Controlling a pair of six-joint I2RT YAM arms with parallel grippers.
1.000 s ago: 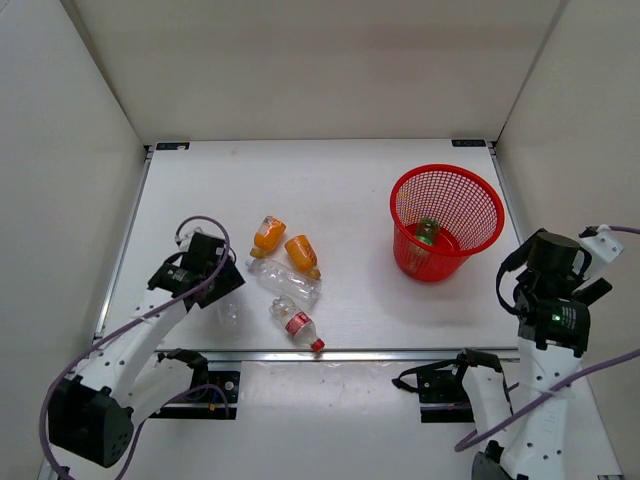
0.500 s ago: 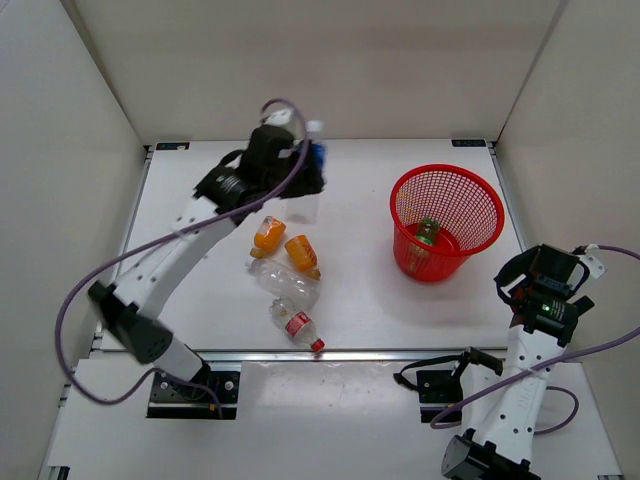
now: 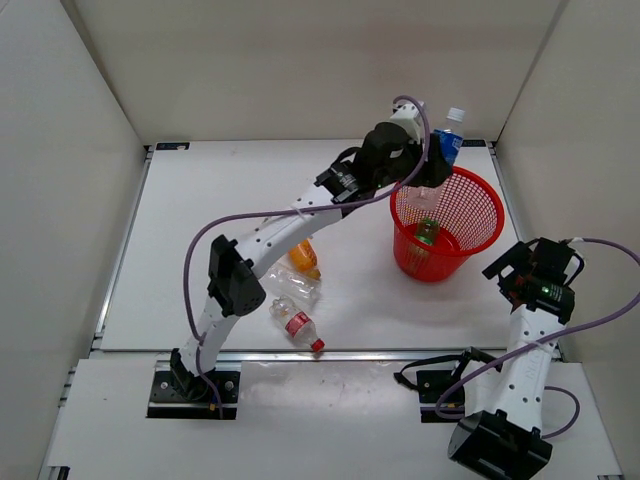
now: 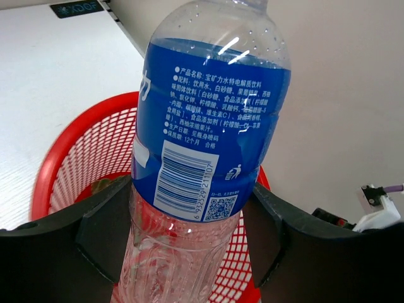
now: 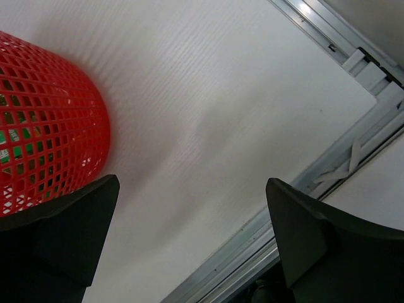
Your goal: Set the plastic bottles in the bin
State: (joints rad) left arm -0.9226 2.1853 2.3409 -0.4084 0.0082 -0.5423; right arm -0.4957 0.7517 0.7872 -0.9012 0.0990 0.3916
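Left gripper (image 3: pixel 430 170), swung rightward since the earlier view: clamped on blue-labelled bottle (image 3: pixel 447 143), bin (image 3: pixel 482 200) rim just below its fingers (not centred). Risk: released here, bottle may strike rim, topple outside.

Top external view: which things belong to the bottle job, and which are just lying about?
Job: blue-labelled bottle in the left pincer, red bin, green bottle inside it, orange bottle, clear bottle, red-labelled bottle.

Just there: purple cable, metal rail, empty right pincer.
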